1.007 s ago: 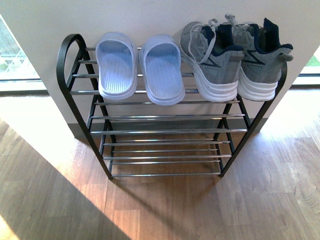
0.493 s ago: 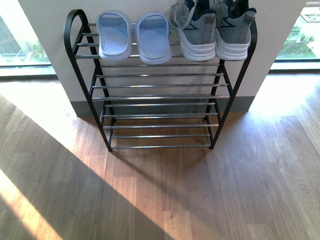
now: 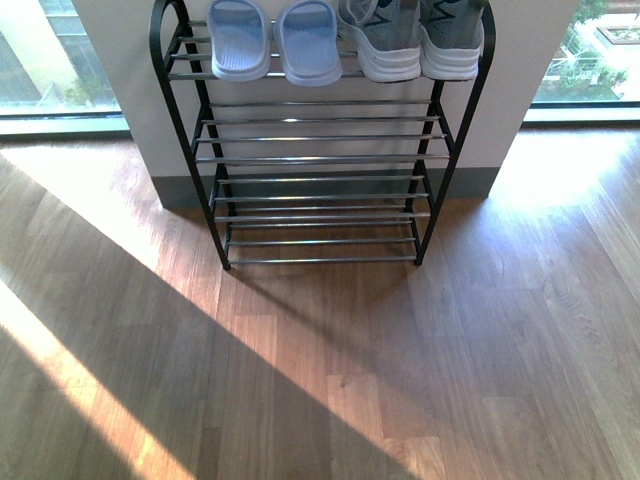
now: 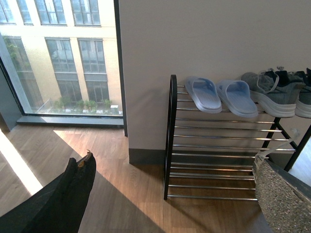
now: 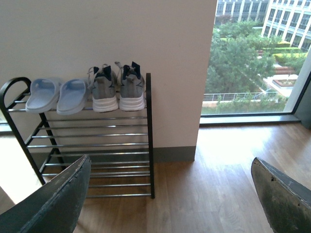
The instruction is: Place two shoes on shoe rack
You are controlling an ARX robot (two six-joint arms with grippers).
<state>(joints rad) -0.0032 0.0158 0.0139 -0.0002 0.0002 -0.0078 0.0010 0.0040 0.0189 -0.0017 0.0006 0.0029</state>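
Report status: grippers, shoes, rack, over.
Left gripper open, empty. Right gripper open, empty. Sneakers and slides side by side on shoe rack top tier. Nothing in the way.

Front view: rack (image 3: 320,160) top cut by upper edge; slides (image 3: 272,40) and sneakers (image 3: 408,38) show heel ends, toes cut off.
Left wrist view: far sneaker (image 4: 304,94) cut by picture edge; left tool (image 4: 170,194) shows only finger stubs.
Right wrist view: right tool (image 5: 170,194) fingers cropped; rack's far lower corner hidden behind finger.
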